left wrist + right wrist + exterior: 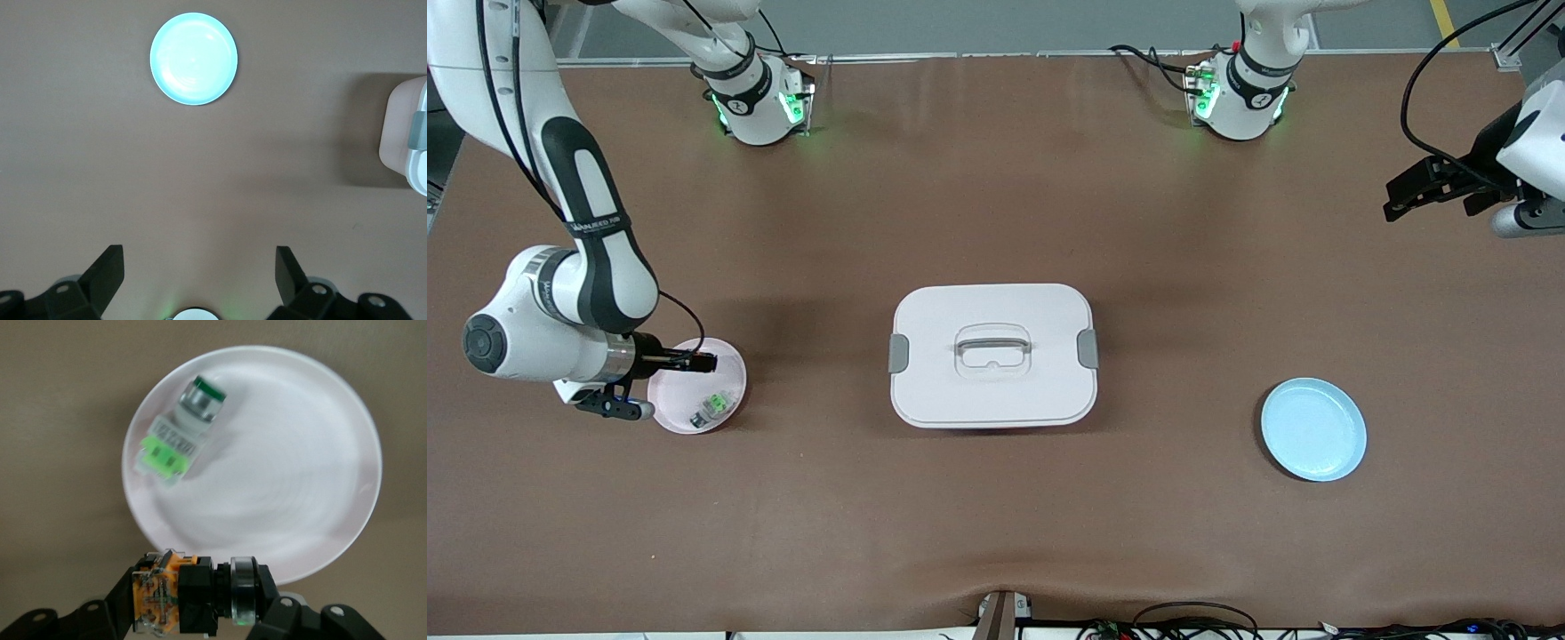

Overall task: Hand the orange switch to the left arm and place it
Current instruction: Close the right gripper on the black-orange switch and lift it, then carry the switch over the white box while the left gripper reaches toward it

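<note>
**Over the pink plate, the right gripper holds the orange switch**

Over the pink plate (729, 400), at the right arm's end of the table, the right gripper (698, 362) is clamped on the orange switch (193, 595). The right wrist view shows the switch lying crosswise between the fingers: an orange part with clear casing at one end, a black body in the middle, a silvery ring at the other end. It hangs above the plate's rim, clear of the surface.

On the plate below lies a green-and-white component (177, 430), on its side, with a green cap and a bright green base.

Midway along the table stands the box (993, 355), white, lid on, its grey handle (992, 341) flat on top and a grey clip on each short side.

Toward the left arm's end lies a blue plate (1313, 429), a little nearer to the front camera than the box.

Above the brown table (996, 196) at that end, the left gripper (1414, 196) waits in the air with its fingers (107, 273) spread wide and nothing between them.
</note>
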Motion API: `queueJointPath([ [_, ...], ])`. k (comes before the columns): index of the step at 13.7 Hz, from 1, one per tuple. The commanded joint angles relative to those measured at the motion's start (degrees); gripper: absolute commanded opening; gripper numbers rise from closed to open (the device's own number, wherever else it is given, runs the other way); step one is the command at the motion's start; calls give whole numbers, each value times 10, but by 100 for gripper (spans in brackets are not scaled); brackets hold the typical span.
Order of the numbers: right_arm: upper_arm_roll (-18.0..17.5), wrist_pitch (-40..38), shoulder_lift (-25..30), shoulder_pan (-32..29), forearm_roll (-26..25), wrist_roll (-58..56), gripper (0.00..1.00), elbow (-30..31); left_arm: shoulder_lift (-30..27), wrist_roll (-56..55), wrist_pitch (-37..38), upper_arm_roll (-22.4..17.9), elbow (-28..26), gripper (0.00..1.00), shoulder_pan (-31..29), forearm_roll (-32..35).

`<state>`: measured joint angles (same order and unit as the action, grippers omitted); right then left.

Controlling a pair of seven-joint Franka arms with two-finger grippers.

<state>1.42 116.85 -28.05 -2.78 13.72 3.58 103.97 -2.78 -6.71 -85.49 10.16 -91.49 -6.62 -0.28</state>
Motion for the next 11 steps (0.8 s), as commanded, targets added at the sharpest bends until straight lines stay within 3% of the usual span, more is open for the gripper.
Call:
queueJointPath([
  [1,-14,-96,21,7,58,121,0,-45,0,-4,-1,3,8,100,-1,9],
  [5,-17,-214,21,25,119,251,0,-133,5,-5,-2,6,9,100,5,3],
  [11,-18,-239,25,90,206,479,0,-185,24,3,-1,23,45,100,29,2],
])
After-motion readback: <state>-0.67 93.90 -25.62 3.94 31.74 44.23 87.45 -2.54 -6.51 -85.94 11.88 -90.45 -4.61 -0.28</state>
